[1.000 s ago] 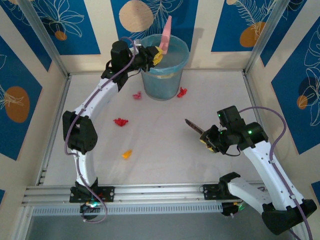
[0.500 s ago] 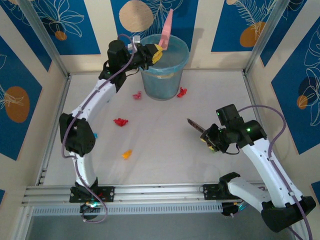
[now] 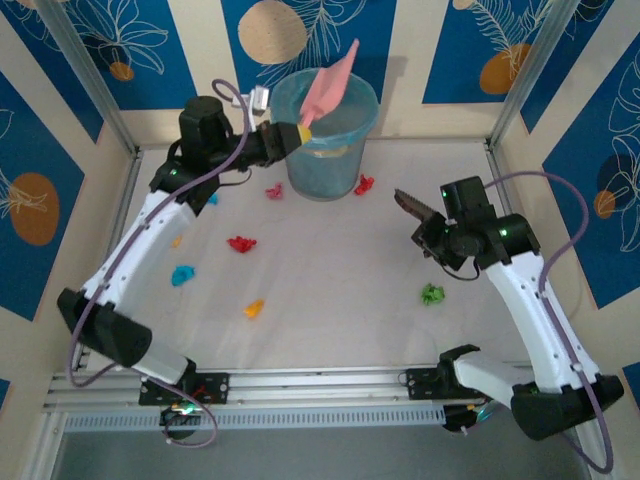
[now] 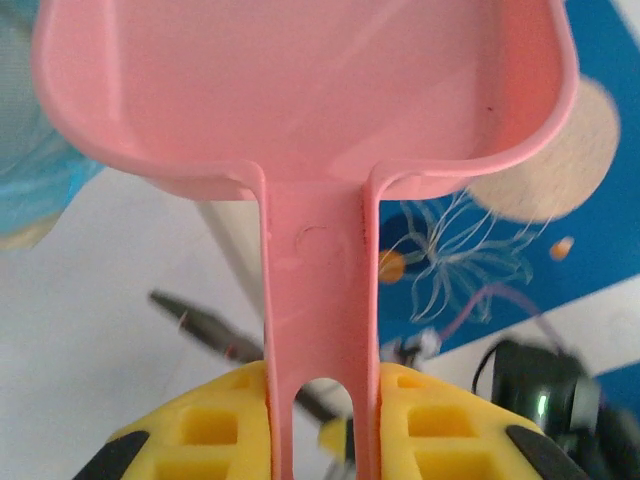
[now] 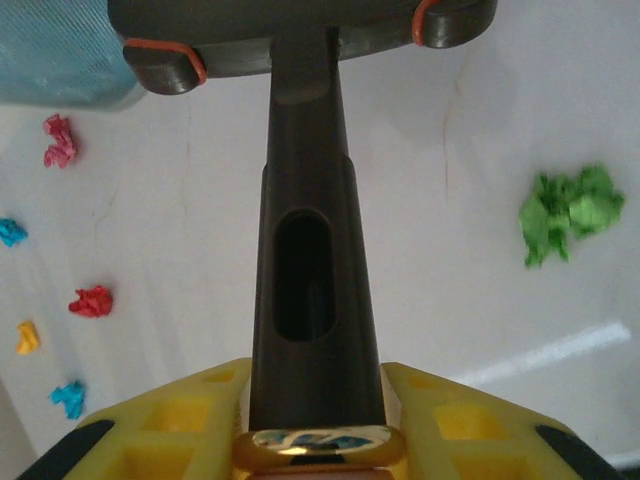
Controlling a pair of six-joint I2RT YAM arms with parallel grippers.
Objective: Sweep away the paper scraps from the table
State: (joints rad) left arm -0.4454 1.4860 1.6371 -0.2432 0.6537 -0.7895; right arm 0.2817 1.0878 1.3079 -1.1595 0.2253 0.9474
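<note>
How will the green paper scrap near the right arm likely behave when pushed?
The green paper scrap looks loosely crumpled, so probably very light and easily flicked. Its irregular lobes suggest tumbling rather than straight rolling. On the smooth table it should slide readily.

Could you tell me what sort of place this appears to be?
Probably a robotics lab test cell, not a home: a white table edged by aluminium rails, boxed in by blue-and-cream patterned walls, with two robot arms bolted at its near edge and paper scraps scattered about.

Lab test cell: white table (image 3: 330, 290), alu rails (image 3: 300, 385), patterned backdrop walls (image 3: 100, 50).
</note>
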